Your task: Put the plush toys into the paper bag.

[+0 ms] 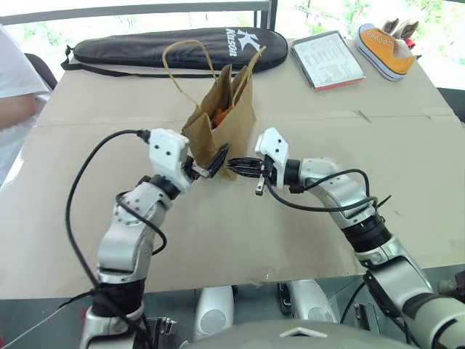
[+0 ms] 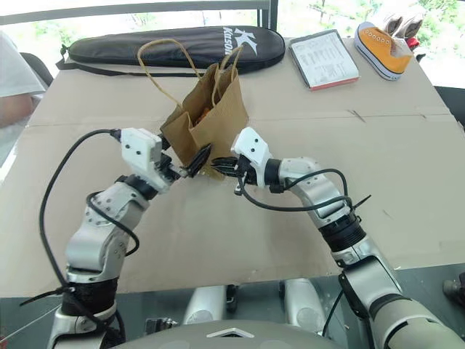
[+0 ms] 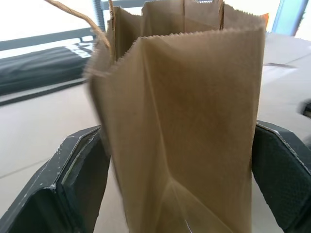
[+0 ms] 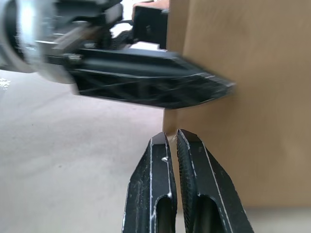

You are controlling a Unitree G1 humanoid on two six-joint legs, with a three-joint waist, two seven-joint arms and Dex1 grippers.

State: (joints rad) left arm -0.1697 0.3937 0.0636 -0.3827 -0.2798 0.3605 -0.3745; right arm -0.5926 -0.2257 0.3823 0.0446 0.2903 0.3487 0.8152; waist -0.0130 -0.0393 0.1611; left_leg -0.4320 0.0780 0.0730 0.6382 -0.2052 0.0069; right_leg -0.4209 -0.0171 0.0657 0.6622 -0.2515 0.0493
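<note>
While the paper bag is standing upright mid-table, the left gripper is spreading its fingers wide around the bag's lower corner. Just right of it, the right gripper is pinching its fingers together at the bag's bottom edge, holding nothing visible.

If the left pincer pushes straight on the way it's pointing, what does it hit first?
The paper bag. The left pincer is open, with one finger on each side of the bag's lower part, so going on would most likely press the bag's wall into the pincer's throat. How much gap is left is unclear.
</note>
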